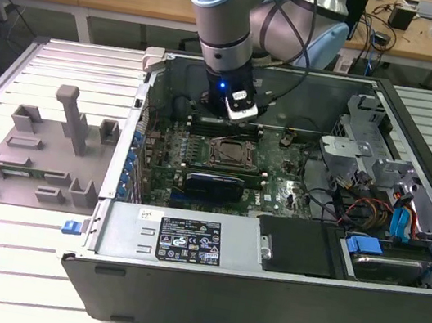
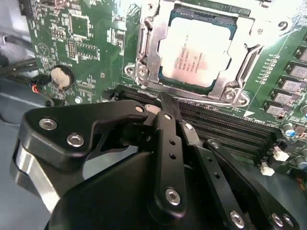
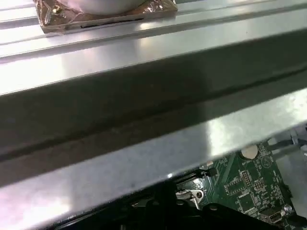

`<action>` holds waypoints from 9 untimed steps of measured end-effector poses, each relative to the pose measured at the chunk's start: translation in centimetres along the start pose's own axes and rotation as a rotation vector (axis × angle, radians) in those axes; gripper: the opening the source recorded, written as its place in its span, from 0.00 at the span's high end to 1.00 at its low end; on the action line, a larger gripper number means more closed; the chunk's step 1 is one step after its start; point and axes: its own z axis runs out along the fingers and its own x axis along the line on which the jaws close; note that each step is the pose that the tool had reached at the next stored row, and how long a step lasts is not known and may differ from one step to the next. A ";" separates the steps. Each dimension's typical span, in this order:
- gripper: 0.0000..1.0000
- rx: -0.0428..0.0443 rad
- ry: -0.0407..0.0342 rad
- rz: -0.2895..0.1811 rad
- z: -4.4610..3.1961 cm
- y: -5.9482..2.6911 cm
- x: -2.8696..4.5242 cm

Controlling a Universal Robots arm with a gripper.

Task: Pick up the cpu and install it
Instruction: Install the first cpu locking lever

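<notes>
The cpu [image 2: 199, 50], a flat silver square, lies in the motherboard's socket with the metal socket frame [image 2: 144, 52] around it. My gripper [image 2: 168, 106] hangs just off the socket's edge, over the black memory slots [image 2: 225, 127]. Its black fingers [image 2: 165, 139] meet at the tips with nothing between them, and they are apart from the chip. In the exterior view the gripper [image 1: 240, 121] is inside the open computer case, just behind the socket [image 1: 228, 154] on the green motherboard [image 1: 280, 176].
The case's steel walls [image 1: 185, 247] ring the board, and one wall [image 3: 144, 120] is close in the first wrist view. A drive cage and cables [image 1: 376, 197] fill the exterior view's right. A grey fixture plate [image 1: 42, 157] lies outside on the left. A coin battery [image 2: 61, 76] sits near the socket.
</notes>
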 end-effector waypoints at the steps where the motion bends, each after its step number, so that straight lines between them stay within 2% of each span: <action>1: 0.89 0.0146 -0.0147 0.069 0.54 -0.12 0.11; 2: 0.89 0.0182 -0.0192 0.089 0.67 -0.13 0.14; 4: 0.89 0.0217 -0.0224 0.104 0.72 -0.15 0.14; 9: 0.89 0.0222 -0.0228 0.107 0.73 -0.15 0.15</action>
